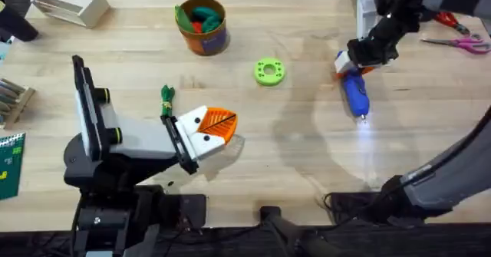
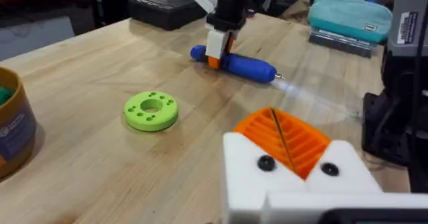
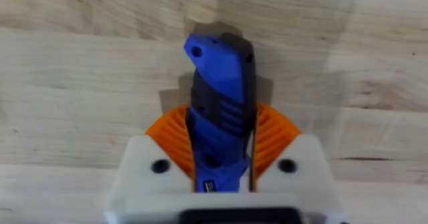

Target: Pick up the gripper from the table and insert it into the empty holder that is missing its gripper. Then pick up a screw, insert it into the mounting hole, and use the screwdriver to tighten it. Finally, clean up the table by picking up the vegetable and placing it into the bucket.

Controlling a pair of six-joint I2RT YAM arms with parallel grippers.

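Nearest my station, at the lower left of the overhead frame, I find the left gripper [image 1: 217,129] low over the desk [image 1: 307,165], its white blocks with orange ribbed fingers [image 2: 284,138] pressed together on nothing. Just past it, a slim dark-green vegetable [image 1: 167,97] lies on the wood beside the arm.

At mid-frame I note a bright green ring-shaped disc [image 1: 269,71] lying flat, well apart from both arms.

To the right of centre, the right gripper [image 1: 354,64] comes down from the upper right of the frame. Its fingers [image 3: 267,138] are pinching the blue screwdriver [image 1: 355,93] at its rear end. The screwdriver lies on the desk, its tip pointing toward the lower edge of the frame, with a small light glowing at that tip.

Farther back, at the upper centre, the orange bucket [image 1: 204,27] stands upright holding green and red toy items. A white box [image 1: 70,4] sits at the upper left corner.
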